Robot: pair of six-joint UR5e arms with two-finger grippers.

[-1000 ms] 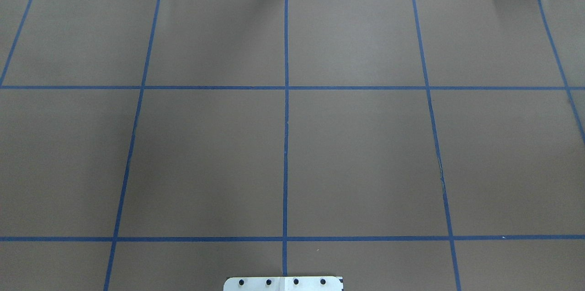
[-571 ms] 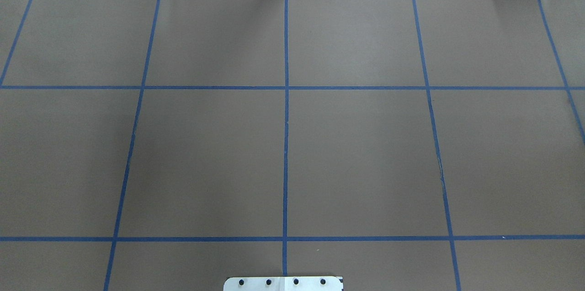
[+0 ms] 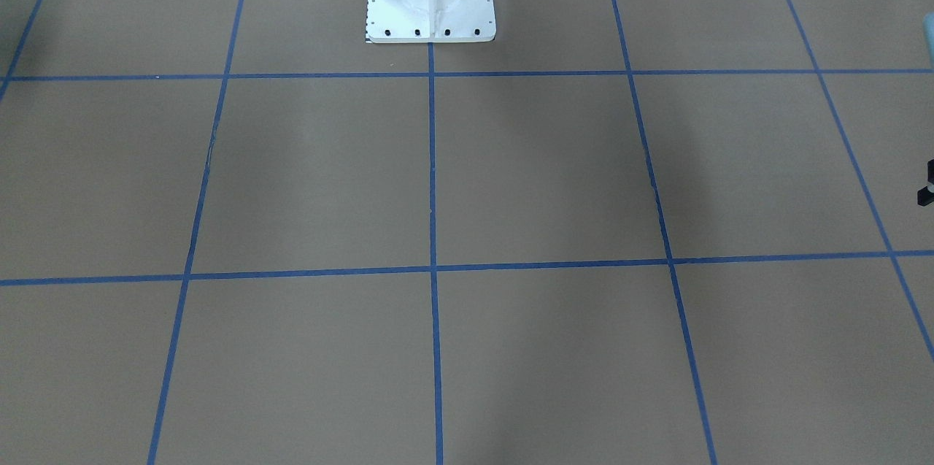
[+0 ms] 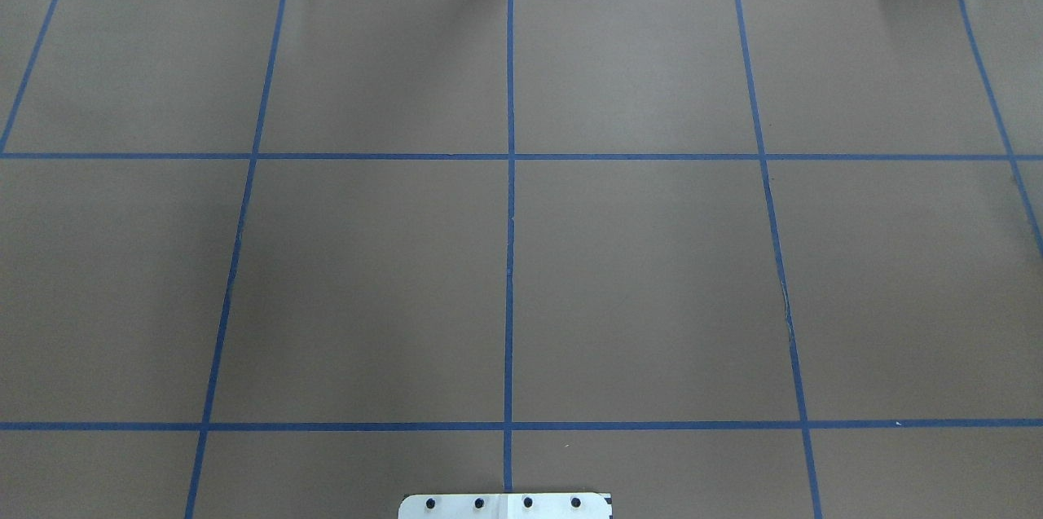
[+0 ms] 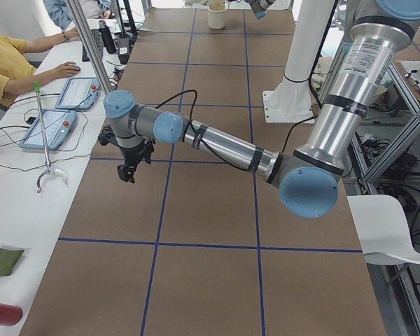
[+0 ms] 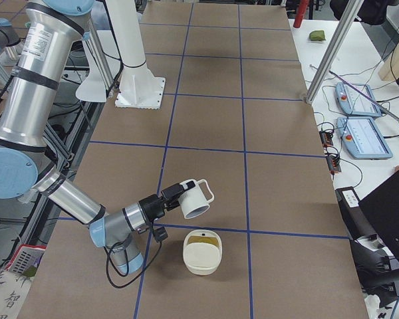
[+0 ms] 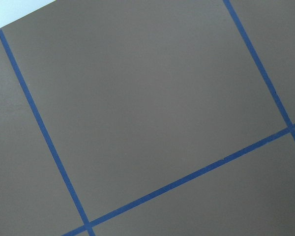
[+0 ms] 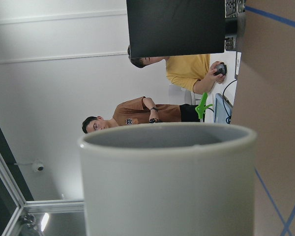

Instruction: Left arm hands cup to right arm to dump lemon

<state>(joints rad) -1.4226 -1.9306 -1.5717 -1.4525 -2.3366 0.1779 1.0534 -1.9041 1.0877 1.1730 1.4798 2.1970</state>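
Just ahead of my right gripper (image 6: 175,196), whose finger set I cannot tell, the cup (image 6: 196,198) hangs tipped on its side, the lemon (image 6: 203,238) apparently already lying in the tub (image 6: 201,264) below, so handover and dump look done.

cup (image 6: 195,198): white, handle away from gripper, tipped sideways above table (image 6: 279,126) | lemon (image 6: 203,238): dull yellow, inside cream bowl (image 6: 201,264)

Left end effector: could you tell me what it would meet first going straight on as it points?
Likely the table: the left end effector points downward, and its wrist view shows only its brown surface and blue tape.
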